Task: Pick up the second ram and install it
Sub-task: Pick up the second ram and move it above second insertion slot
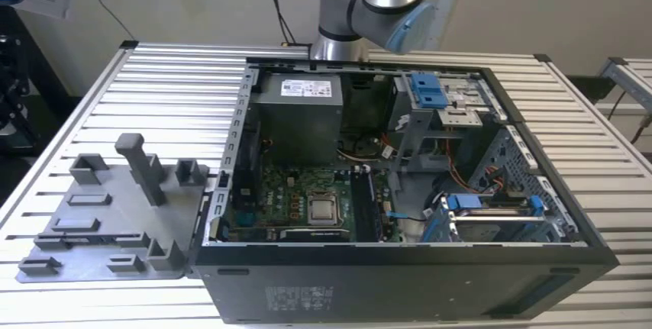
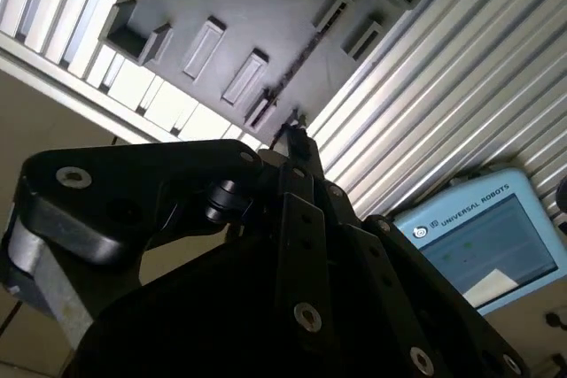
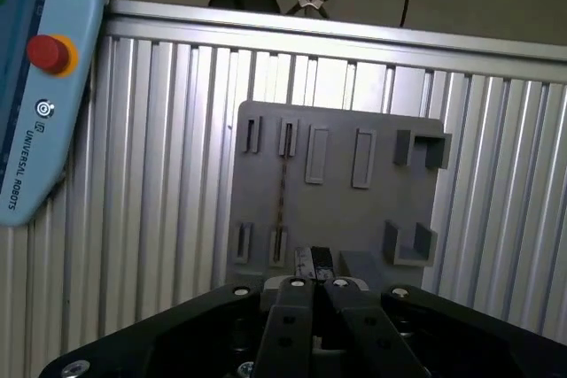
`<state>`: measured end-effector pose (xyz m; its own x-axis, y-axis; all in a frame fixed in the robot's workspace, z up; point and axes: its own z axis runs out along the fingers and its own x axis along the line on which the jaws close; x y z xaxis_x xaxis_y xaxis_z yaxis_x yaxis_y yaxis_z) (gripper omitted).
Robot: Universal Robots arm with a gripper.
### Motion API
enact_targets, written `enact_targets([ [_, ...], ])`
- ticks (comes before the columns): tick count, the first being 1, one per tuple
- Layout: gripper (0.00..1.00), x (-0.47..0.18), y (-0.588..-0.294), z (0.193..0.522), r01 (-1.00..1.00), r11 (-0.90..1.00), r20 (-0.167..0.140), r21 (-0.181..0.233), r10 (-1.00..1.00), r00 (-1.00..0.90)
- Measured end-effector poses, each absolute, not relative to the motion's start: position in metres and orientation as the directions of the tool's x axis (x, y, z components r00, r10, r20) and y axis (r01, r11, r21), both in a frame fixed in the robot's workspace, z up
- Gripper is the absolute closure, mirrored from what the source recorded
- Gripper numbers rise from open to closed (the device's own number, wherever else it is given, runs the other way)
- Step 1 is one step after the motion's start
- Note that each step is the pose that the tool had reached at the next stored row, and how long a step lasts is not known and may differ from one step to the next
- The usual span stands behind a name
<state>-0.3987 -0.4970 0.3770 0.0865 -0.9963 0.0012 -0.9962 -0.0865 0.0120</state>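
One slatted worktop (image 1: 153, 77) is seen carrying one open computer case (image 1: 408, 283) and, at the exterior view's left, one grey holder plate (image 1: 102, 222). One teach pendant (image 3: 44, 86) is seen by the worktop. The hand (image 3: 313, 261) is held above the plate, its fingers drawn together on nothing. One second ram (image 3: 283, 179) is seen edge-on in the plate's slots, near the fingertips but apart from them.

1. Slatted table (image 1: 153, 77) carries an open PC case (image 1: 408, 283).
2. Grey fixture (image 1: 102, 222) sits just beside the case, on the exterior view's left.
3. Inside: power supply (image 1: 295, 115), green motherboard (image 1: 290, 201), CPU (image 1: 324, 209), blue clips (image 1: 430, 91).
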Motion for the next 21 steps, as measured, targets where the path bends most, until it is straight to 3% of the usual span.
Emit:
enact_targets([
  [7,0.88,-0.3987,-0.497,0.3771,-0.996,-0.087,0.001,0.012,-0.996,0.087],
  [10,0.7,-0.3987,-0.497,0.377,-0.996,-0.087,0.001,0.012,-0.996,0.087],
  [11,0.7,-0.3987,-0.497,0.3771,-0.996,-0.087,0.001,0.012,-0.996,0.087],
  [13,0.58,-0.3987,-0.497,0.377,-0.996,-0.088,0.001,0.012,-0.996,0.088],
  [15,0.58,-0.3987,-0.497,0.377,-0.996,-0.088,0.001,0.012,-0.996,0.088],
  [16,0.52,-0.3987,-0.497,0.377,-0.996,-0.088,0.001,0.012,-0.996,0.088],
  [21,0.52,-0.3987,-0.497,0.377,-0.996,-0.088,0.001,0.012,-0.996,0.088],
])
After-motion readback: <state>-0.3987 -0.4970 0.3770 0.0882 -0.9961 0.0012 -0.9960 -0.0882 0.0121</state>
